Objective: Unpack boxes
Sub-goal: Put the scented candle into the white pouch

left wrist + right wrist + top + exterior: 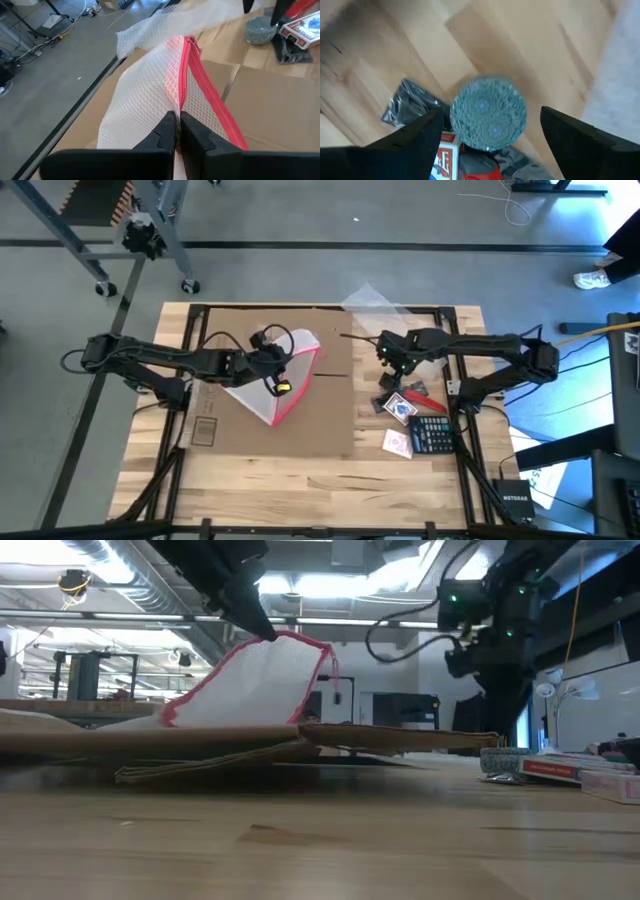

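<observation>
high view — one flattened box (270, 415), left tool (268, 360) clamped on one pouch (285, 375), right tool (392, 358) apart

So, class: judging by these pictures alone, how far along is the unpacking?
Done: the cardboard box lies opened flat, and a calculator, card packs and a small round dish sit on the table beside it. In hand: the left gripper is shut on the mesh pouch, lifting it off the cardboard; the right gripper is open above the dish. Left: setting the pouch down with the rest.
</observation>
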Robot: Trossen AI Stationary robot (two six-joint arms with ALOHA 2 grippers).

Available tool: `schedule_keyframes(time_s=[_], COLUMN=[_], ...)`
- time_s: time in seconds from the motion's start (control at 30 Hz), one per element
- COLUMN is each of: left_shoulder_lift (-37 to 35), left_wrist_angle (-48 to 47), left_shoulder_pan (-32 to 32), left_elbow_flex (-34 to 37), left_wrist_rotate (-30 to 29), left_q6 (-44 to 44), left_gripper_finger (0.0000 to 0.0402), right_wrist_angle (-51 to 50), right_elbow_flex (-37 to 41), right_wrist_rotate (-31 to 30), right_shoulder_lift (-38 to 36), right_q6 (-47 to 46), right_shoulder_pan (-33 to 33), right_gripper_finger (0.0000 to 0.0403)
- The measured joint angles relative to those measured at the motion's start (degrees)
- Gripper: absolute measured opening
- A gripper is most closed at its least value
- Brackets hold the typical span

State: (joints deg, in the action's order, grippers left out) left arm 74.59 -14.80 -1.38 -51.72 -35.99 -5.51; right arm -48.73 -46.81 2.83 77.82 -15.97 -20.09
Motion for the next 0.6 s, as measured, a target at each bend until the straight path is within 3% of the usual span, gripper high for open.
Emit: schedule_keyframes(time_s=[0.43, 0.6], left_shoulder_lift=[0.0, 0.0], left_wrist_angle=[0.7, 0.8], left_shoulder_pan=[1.1, 1.1], left_elbow_flex=[0.0, 0.0], left_wrist_rotate=[0.0, 0.0], left_q6=[1.0, 1.0], left_gripper_finger=[0.0008, 0.0008], right_wrist_angle=[10.6, 12.3], right_elbow_flex=[8.0, 8.9], right_wrist_rotate=[-1.0, -4.2], right_shoulder_lift=[1.6, 1.5], right_q6=[-3.1, -3.3], right_shoulder_pan=[1.1, 2.6], right_gripper_finger=[0.0330, 0.0289])
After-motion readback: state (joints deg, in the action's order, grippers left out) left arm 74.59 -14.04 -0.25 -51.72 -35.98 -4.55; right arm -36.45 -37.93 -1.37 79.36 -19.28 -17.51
